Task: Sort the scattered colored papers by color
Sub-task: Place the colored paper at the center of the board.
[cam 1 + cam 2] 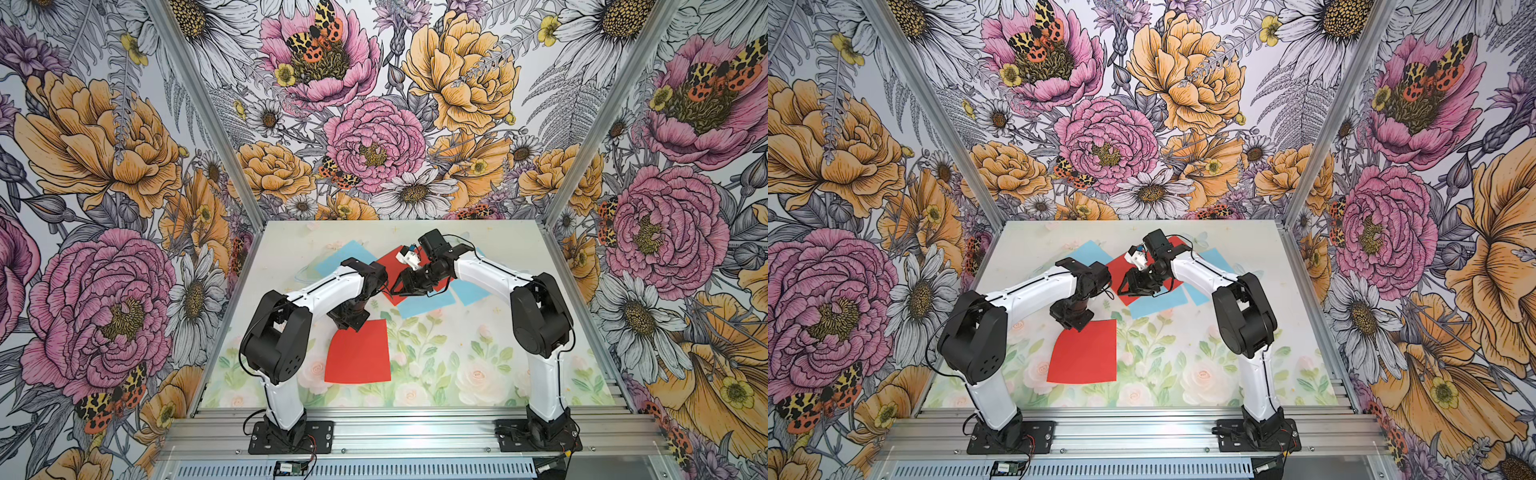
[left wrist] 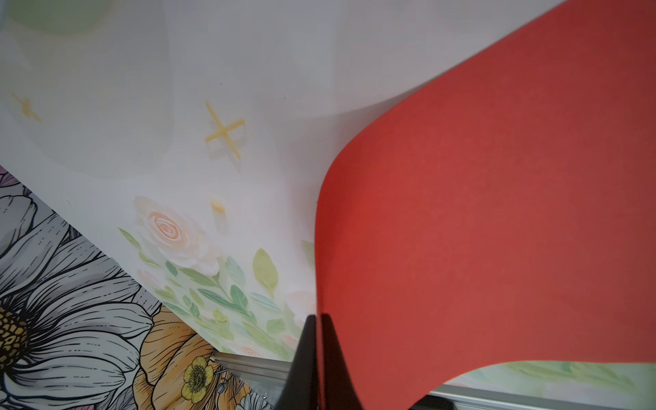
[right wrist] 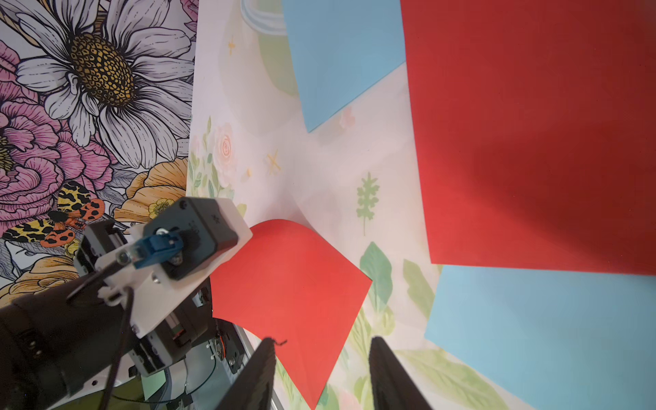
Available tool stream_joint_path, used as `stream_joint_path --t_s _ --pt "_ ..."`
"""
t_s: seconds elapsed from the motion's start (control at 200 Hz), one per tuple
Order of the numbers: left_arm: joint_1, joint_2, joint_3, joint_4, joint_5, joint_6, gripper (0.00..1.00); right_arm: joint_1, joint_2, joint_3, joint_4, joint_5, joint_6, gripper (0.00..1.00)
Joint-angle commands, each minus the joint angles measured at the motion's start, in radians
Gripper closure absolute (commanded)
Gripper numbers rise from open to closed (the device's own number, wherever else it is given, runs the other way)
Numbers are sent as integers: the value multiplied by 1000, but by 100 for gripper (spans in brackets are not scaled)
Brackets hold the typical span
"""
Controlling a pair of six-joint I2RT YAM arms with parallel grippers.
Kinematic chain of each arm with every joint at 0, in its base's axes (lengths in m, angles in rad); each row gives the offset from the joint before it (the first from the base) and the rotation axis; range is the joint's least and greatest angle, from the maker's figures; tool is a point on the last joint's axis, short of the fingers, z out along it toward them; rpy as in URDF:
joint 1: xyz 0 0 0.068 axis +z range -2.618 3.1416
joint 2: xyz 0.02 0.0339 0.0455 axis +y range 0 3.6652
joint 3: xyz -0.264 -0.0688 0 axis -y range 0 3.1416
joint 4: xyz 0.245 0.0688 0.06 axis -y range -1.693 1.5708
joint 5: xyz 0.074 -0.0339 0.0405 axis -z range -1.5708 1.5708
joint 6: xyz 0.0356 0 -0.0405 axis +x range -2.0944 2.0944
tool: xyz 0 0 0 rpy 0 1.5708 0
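The red sheet [image 2: 497,230] is thin matt paper with a faint fibrous grain, limp enough to curve. A blue sheet [image 3: 550,337] looks like the same smooth, matt paper. The left pincer [image 2: 317,321] has fingers of dull black plastic. The surface [image 1: 457,374] is a smooth printed film with a slight sheen. The arm shells [image 1: 328,295] are glossy white plastic and the joints matt black. The frame rail [image 1: 415,430] is ribbed, brushed aluminium.

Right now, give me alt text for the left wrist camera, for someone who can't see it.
The left hand is pinched shut on the edge of a red paper, which bows away from it and fills much of the frame. Behind lie the pale rose-printed tabletop and a patch of floral wall.
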Motion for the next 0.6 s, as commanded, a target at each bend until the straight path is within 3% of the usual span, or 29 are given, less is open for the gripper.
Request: stream_joint_path --t_s 0.0,0.33,0.595 --pt "6 3 11 -1 -49 13 100 15 26 25 9 -38 19 55" --pt "11 75 26 2 -52 17 100 83 41 -31 12 -25 23 68" --pt "29 72 26 3 -52 17 100 155 144 11 12 -38 59 94"
